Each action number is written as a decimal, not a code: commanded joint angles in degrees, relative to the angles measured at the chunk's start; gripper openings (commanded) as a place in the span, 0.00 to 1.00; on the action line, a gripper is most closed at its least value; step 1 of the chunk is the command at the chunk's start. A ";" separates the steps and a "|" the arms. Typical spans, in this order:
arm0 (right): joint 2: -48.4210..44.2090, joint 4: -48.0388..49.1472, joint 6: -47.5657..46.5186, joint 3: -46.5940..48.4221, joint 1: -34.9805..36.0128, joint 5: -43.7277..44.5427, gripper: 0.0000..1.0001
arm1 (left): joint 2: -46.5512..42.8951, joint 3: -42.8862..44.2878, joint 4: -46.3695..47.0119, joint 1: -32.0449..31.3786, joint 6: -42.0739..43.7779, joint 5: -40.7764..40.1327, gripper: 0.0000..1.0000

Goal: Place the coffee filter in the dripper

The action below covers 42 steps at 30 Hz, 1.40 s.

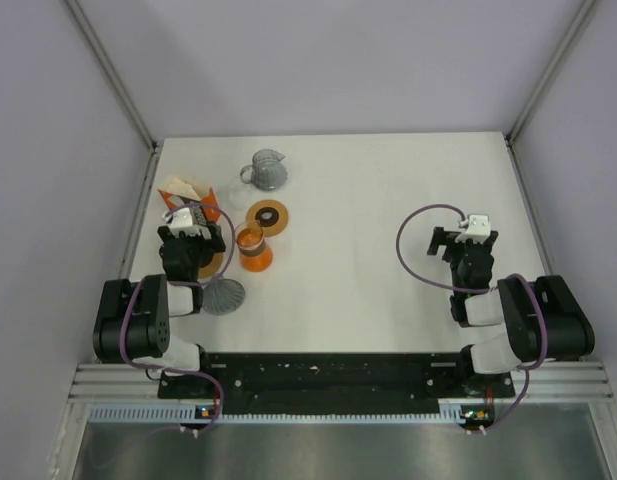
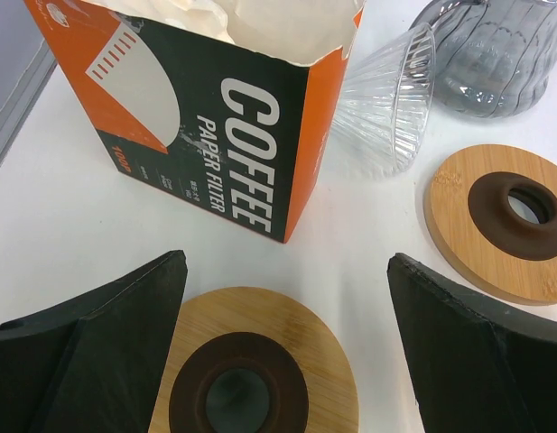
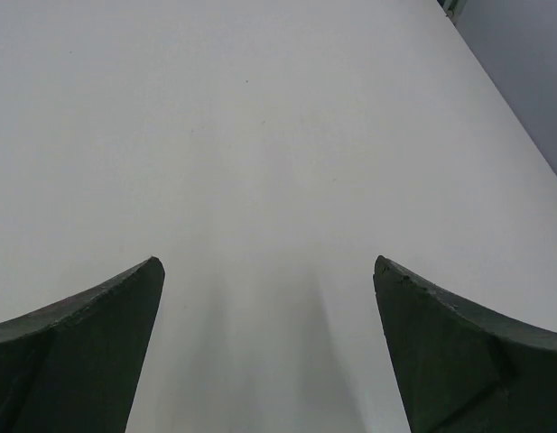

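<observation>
Here we go: our left tool point(image 2: 287, 260) hangs spread wide, gripping nothing, right over a wooden ring point(image 2: 251, 361). At its 11 o'clock the box point(image 2: 215, 135) stands with its top torn open, and the white filters point(image 2: 260, 23) sit inside. At 1 o'clock the clear dripper point(image 2: 386, 104) lies on its side just beside the box. Our right tool point(image 3: 269, 262) is spread too, empty, above the white surface point(image 3: 260, 108).

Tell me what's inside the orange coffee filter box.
White paper filters show through the open top of the coffee filter box. Its walls hide how many there are and how far down the stack goes.
</observation>
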 commanded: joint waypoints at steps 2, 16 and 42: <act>0.34 1.50 0.29 1.46 -0.10 0.07 0.99 | -0.40 1.35 1.24 -0.43 0.74 -0.80 0.99; -18.28 -30.37 6.18 10.41 -0.63 -3.43 0.99 | -3.38 2.22 -1.73 -0.17 -1.28 -3.70 0.99; -20.14 -96.93 11.98 50.85 13.43 -11.62 0.90 | -4.98 63.47 -103.61 0.36 18.85 29.35 0.85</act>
